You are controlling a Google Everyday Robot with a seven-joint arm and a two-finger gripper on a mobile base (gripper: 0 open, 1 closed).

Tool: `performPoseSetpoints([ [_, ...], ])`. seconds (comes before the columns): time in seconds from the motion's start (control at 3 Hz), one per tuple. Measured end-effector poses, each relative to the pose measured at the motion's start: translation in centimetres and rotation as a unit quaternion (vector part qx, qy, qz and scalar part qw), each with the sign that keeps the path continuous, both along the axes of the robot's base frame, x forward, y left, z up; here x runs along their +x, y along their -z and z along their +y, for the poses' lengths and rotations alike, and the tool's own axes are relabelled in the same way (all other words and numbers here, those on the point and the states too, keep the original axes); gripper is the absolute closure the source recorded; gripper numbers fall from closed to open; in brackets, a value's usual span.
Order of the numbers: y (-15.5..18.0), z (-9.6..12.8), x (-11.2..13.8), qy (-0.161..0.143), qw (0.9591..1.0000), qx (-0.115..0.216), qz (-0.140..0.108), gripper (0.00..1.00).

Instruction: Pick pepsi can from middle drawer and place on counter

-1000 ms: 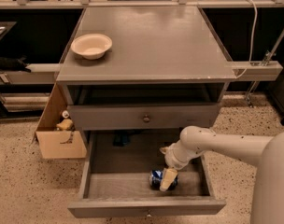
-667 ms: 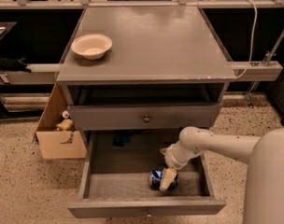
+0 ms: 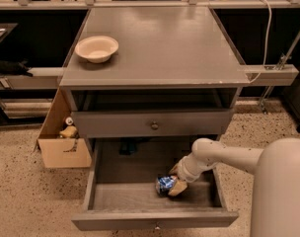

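The gripper (image 3: 175,184) sits low in the open middle drawer (image 3: 155,219), right against the pepsi can (image 3: 164,184) towards the drawer's front right, and I cannot tell whether it is spread or pinching the can. For a good grasp it should sit squarely on the can's body and close firmly, then lift straight up clear of the upper drawer front (image 3: 152,124). The drawer holds the can and an unidentifiable dark shape at the back; the bowl (image 3: 96,48) on the counter (image 3: 160,48) looks empty, and the cardboard box (image 3: 63,153) holds small items
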State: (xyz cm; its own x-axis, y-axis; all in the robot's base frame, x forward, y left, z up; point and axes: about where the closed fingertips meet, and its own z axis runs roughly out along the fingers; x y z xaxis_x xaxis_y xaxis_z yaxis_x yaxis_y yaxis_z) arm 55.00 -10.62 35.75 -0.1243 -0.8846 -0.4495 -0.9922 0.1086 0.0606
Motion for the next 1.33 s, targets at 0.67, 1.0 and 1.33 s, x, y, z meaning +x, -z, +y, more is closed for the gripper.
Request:
performPoseSetpoints([
  [0.67,0.4,-0.2,-0.2,0.000,1.0000,-0.004,0.002,0.85],
  [1.0,-5.7,-0.3,-0.7,-0.006,0.9989,0.007,-0.046,1.00],
  [1.33,-13.4,-0.9,-0.5,-0.009,0.9945,0.011,-0.103,1.00],
])
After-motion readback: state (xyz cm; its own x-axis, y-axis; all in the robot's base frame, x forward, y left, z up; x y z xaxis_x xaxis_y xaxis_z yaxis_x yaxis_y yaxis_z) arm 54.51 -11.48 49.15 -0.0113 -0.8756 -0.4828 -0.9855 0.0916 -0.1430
